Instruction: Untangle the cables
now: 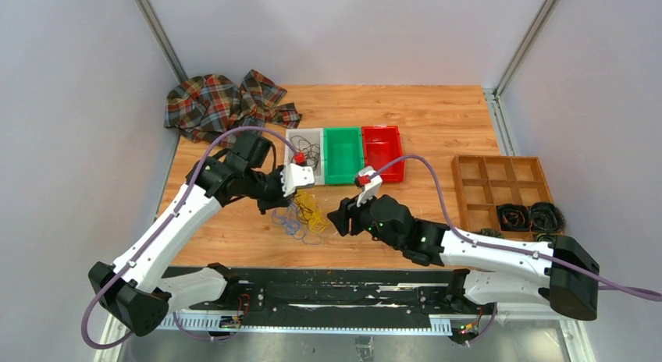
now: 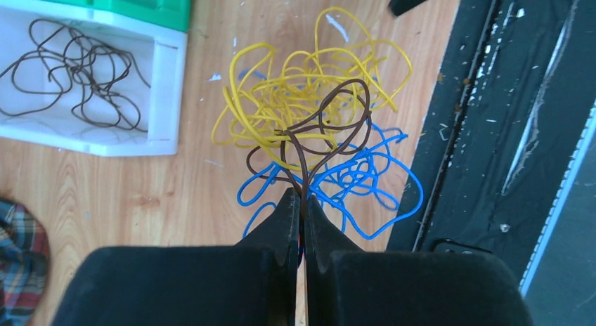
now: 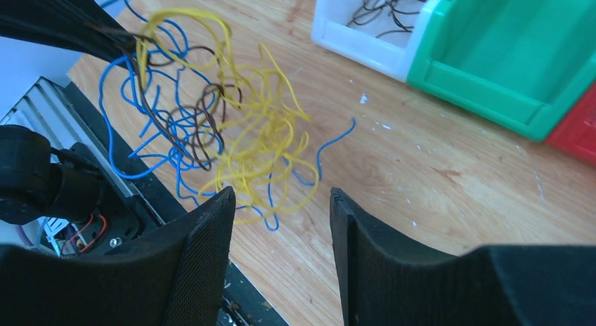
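Observation:
A tangle of thin cables hangs in the air from my left gripper: yellow cables [image 2: 309,87], blue cables [image 2: 365,178] and a brown cable [image 2: 330,122]. The tangle also shows in the top view [image 1: 300,215] and in the right wrist view [image 3: 260,136]. My left gripper [image 2: 303,199] is shut on the brown cable and holds it above the table. My right gripper [image 3: 281,199] is open and empty, just right of the tangle [image 1: 339,218], its jaws wide apart over bare wood.
A white bin [image 2: 165,94] holds several dark loose cables [image 2: 77,66]. A green bin [image 1: 343,153] and a red bin [image 1: 382,151] stand beside it. A plaid cloth [image 1: 222,104] lies at the back left. A wooden divided tray [image 1: 500,186] with black coils [image 1: 531,216] stands at the right.

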Robot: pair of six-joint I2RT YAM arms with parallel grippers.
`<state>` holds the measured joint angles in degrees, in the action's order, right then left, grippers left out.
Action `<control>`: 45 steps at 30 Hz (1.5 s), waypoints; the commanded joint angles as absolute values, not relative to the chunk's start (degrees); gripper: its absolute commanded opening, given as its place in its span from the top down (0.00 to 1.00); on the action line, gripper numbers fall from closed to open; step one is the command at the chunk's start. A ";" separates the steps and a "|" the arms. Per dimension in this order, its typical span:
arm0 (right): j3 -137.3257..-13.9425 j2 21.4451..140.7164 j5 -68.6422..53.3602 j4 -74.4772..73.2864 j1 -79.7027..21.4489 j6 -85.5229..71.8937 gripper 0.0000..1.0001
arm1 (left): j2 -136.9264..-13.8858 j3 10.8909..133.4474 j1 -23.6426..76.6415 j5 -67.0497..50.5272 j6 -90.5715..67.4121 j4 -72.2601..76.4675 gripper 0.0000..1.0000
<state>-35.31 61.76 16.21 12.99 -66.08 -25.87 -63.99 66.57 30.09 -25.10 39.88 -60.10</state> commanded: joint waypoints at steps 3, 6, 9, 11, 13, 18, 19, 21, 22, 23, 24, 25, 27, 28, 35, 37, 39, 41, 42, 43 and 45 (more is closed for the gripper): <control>-39.45 64.88 13.22 20.57 -68.26 -22.68 0.47 | -62.83 68.56 32.28 -28.96 38.29 -62.15 0.99; -40.37 65.58 11.69 23.71 -68.44 -23.17 0.47 | -62.70 67.34 32.89 -29.22 38.45 -62.40 0.99; -40.71 66.12 9.04 27.65 -68.47 -24.19 0.46 | -62.27 66.72 33.09 -30.09 38.63 -62.40 0.99; -40.89 66.86 6.85 29.95 -68.46 -24.45 0.45 | -61.96 66.64 33.13 -30.81 38.86 -62.40 0.99; -41.45 67.79 5.20 30.83 -68.47 -24.65 0.44 | -61.65 66.98 33.08 -31.73 39.11 -62.40 0.99; -42.18 71.02 1.30 33.91 -68.45 -24.72 0.43 | -61.61 68.29 33.13 -34.26 40.60 -64.34 0.99; -42.14 71.49 1.28 34.22 -68.44 -24.81 0.43 | -61.61 68.42 33.13 -34.64 40.93 -64.87 0.99; -42.12 72.32 1.65 35.00 -68.38 -25.12 0.43 | -61.44 68.80 33.13 -35.48 41.65 -65.96 0.99; -42.28 72.60 1.70 35.49 -68.29 -25.21 0.44 | -61.44 68.95 33.13 -35.81 42.08 -66.53 0.99; -42.29 72.94 1.53 35.98 -68.17 -25.31 0.46 | -61.36 69.13 33.13 -36.22 42.58 -67.14 0.99; -42.50 73.30 1.31 36.55 -67.99 -25.46 0.48 | -61.24 69.32 33.13 -36.58 43.08 -67.77 0.99; -42.74 73.50 1.10 36.71 -67.87 -25.67 0.53 | -61.26 69.34 33.13 -36.74 43.47 -68.43 0.99; -42.95 73.67 0.89 36.82 -67.57 -26.11 0.64 | -61.02 69.32 33.13 -36.58 44.09 -68.87 0.99; -42.87 73.53 0.88 36.81 -67.40 -26.30 0.69 | -60.93 69.33 33.13 -36.37 44.50 -69.16 0.99; -40.38 70.51 4.85 34.22 -66.06 -27.79 0.99 | -61.40 68.90 33.13 -32.06 46.20 -69.10 0.99; -39.65 69.58 6.69 32.32 -65.73 -27.81 0.99 | -61.83 69.44 33.13 -30.61 46.02 -69.09 0.98; -38.83 68.52 8.21 30.46 -65.45 -27.73 0.99 | -61.91 69.96 33.13 -29.66 46.05 -69.16 0.96; -37.81 67.35 10.11 28.90 -65.31 -27.64 0.99 | -61.51 70.07 33.13 -29.01 46.69 -69.09 0.96; -37.36 66.83 11.13 27.98 -65.30 -27.56 0.99 | -61.40 69.95 33.13 -28.59 47.12 -69.08 0.96; -37.02 66.28 12.29 26.73 -65.24 -27.40 0.99 | -61.19 69.85 33.13 -28.19 47.50 -69.08 0.96; -36.56 64.79 15.10 23.81 -65.22 -27.46 0.99 | -61.21 69.63 33.13 -26.95 47.86 -69.04 0.96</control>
